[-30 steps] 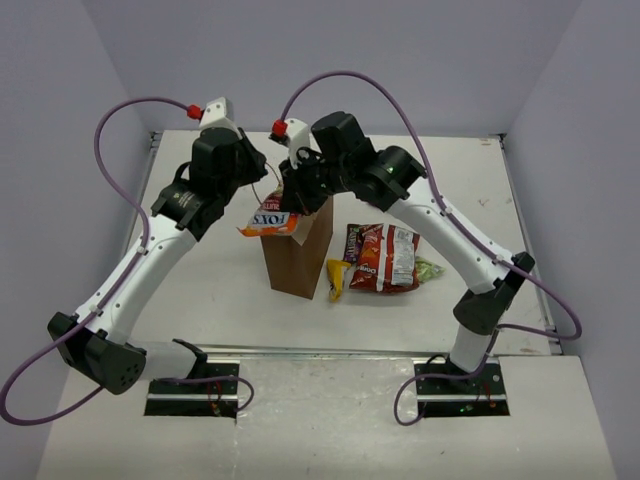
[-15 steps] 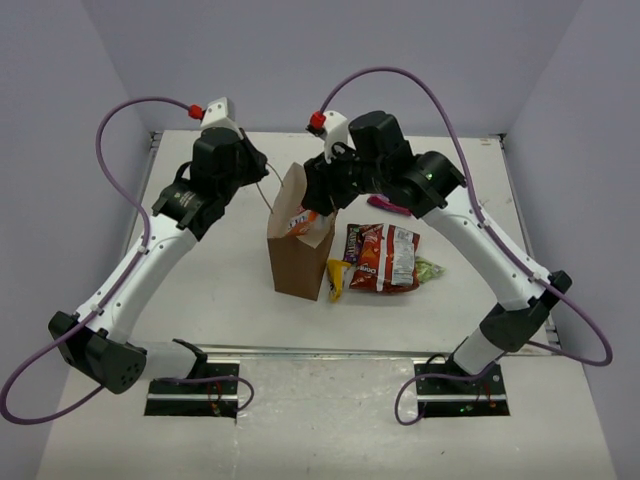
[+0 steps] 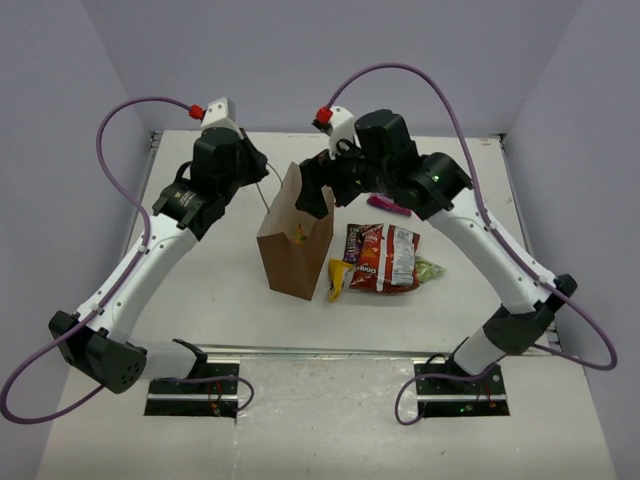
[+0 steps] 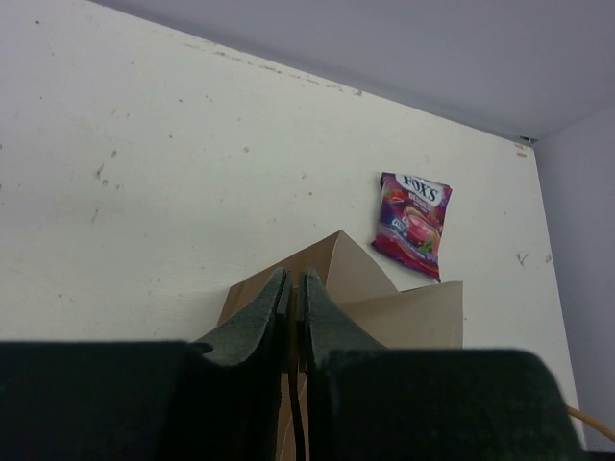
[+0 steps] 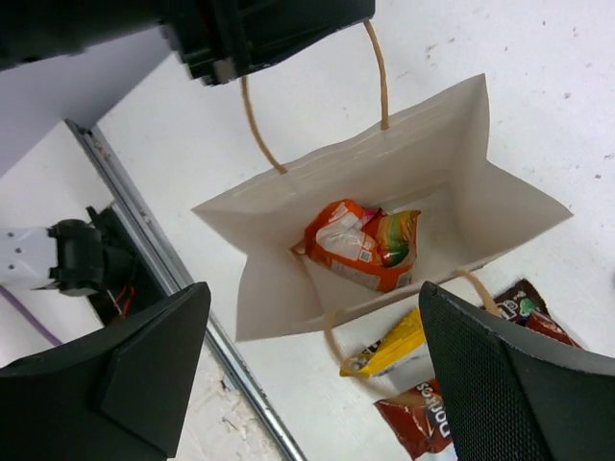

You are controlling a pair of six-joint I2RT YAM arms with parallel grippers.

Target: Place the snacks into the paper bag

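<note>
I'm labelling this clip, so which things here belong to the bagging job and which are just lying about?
Job: paper bag, orange packet inside it, red chip bag, yellow packet, dark packet, green wrapper, pink pouch.
Not the job: only rig parts, purple cables and base plates.

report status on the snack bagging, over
Left end effector shut on handle of paper bag. Right end effector open above the bag mouth. Orange packet inside; red chip bag, yellow packet, magenta pouch on the table. Nothing blocking the opening.
</note>
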